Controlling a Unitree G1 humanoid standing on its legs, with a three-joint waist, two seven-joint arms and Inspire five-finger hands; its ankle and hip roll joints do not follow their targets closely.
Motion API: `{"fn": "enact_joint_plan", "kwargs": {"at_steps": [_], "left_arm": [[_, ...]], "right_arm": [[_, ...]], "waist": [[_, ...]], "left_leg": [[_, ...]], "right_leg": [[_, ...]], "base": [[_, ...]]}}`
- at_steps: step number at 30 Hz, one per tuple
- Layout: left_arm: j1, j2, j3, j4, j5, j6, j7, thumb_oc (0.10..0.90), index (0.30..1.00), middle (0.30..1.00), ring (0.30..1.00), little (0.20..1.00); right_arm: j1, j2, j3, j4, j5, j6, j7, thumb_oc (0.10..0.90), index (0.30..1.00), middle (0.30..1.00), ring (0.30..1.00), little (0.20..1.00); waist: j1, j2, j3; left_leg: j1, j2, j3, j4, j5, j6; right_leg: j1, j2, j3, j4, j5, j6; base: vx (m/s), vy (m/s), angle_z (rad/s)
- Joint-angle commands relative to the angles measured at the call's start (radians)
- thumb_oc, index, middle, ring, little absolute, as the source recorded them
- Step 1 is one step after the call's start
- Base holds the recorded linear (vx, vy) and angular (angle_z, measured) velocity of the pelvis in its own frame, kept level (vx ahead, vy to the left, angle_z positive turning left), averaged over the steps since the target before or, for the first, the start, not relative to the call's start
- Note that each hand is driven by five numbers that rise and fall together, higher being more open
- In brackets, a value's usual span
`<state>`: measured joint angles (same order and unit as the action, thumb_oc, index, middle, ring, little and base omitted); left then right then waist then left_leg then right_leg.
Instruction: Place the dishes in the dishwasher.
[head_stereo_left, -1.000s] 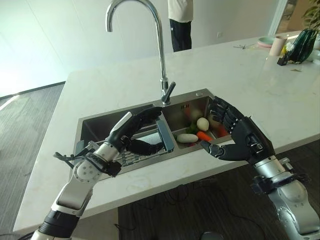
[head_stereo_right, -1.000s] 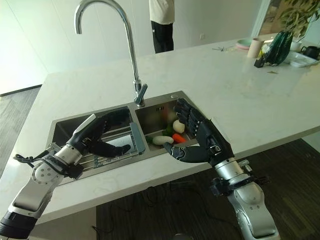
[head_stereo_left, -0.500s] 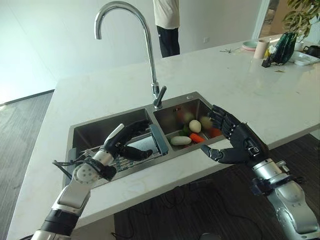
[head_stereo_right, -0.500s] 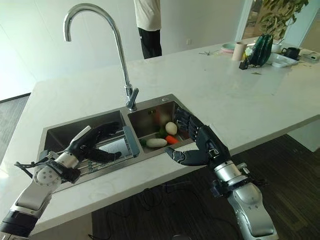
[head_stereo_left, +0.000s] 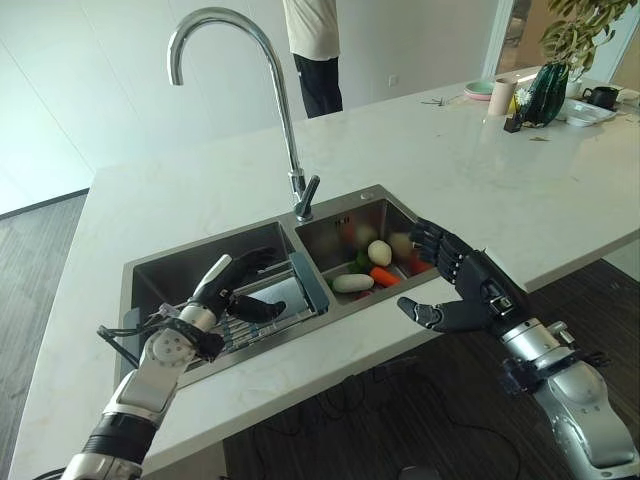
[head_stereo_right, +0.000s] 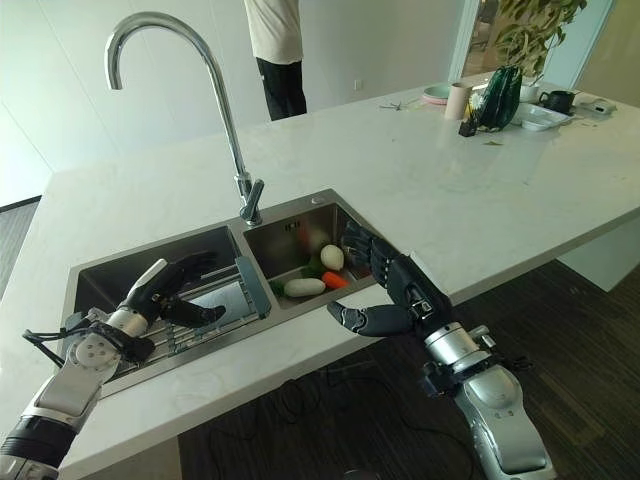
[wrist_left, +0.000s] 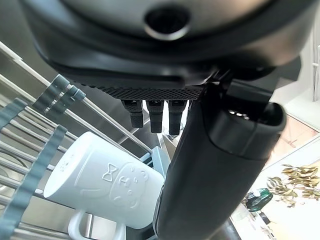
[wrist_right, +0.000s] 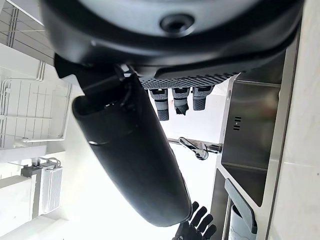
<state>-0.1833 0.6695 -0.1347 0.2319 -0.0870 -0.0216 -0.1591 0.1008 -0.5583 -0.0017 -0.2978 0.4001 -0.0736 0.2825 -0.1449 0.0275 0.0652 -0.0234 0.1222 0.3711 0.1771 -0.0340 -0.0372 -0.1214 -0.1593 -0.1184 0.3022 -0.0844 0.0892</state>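
Over the double sink (head_stereo_left: 215, 250) set into the white tabletop (head_stereo_left: 480, 170), both hands are seen hovering, and neither is holding anything. The left hand (head_stereo_left: 232, 285) is held above the left basin, fingers relaxed and loosely spread, thumb stuck out, right over a wire drying rack (head_stereo_left: 255, 318) that's laid across that basin. A white mug (wrist_left: 102, 182) with an embossed bear on it is seen lying on its side on the rack, just past the left hand's fingers (wrist_left: 152, 116), not touched as far as can be made out. A grey-blue rack edge piece (head_stereo_left: 310, 283) is propped beside the divider of the sink.

The right hand (head_stereo_left: 470, 295) is held at the front edge of the right basin, wide open, fingers straight and pointed toward the basin. Inside that basin some veggies are piled up: a white radish-looking thing (head_stereo_left: 352, 283), a carrot (head_stereo_left: 384, 276), a pale round one (head_stereo_left: 379, 252), plus something green and red behind.

A tall chrome tap (head_stereo_left: 285, 120) is mounted behind the sink. A person (head_stereo_left: 315, 45) is seen standing past the far side of the tabletop, and cups and a plant (head_stereo_left: 548, 80) are parked at its far corner.
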Motion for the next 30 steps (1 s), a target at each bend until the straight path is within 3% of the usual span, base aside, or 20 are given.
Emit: {"fn": "enact_joint_plan", "kwargs": {"at_steps": [1, 11, 30], "left_arm": [[-0.171, 0.039, 0.024, -0.016, 0.022, -0.08, 0.063, 0.8, 0.9, 0.9, 0.9, 0.9], [-0.184, 0.048, 0.015, 0.058, 0.03, -0.088, 0.04, 0.8, 0.9, 0.9, 0.9, 0.9], [-0.183, 0.068, -0.006, 0.13, 0.107, -0.039, 0.025, 0.8, 0.9, 0.9, 0.9, 0.9]], "right_arm": [[-0.138, -0.004, -0.039, -0.069, 0.022, -0.082, 0.009, 0.8, 0.9, 0.9, 0.9, 0.9], [-0.137, -0.012, -0.048, -0.066, 0.02, -0.075, 0.027, 0.8, 0.9, 0.9, 0.9, 0.9], [-0.139, -0.032, -0.053, -0.065, 0.017, -0.063, 0.052, 0.8, 0.9, 0.9, 0.9, 0.9]], "waist": [[-0.015, 0.01, 0.0], [-0.028, 0.009, 0.002], [-0.029, 0.007, 0.003]], "left_leg": [[0.045, -0.002, -0.049, 0.123, -0.27, 0.018], [0.052, -0.005, -0.04, 0.123, -0.275, 0.023], [0.058, -0.007, -0.033, 0.123, -0.276, 0.027]], "right_leg": [[0.04, 0.023, -0.021, -0.002, -0.094, 0.068], [0.038, 0.025, -0.003, -0.002, -0.091, 0.072], [0.041, 0.03, -0.003, -0.002, -0.09, 0.072]], "base": [[0.02, 0.012, -0.1], [0.01, 0.009, -0.02], [0.0, 0.004, -0.02]]}}
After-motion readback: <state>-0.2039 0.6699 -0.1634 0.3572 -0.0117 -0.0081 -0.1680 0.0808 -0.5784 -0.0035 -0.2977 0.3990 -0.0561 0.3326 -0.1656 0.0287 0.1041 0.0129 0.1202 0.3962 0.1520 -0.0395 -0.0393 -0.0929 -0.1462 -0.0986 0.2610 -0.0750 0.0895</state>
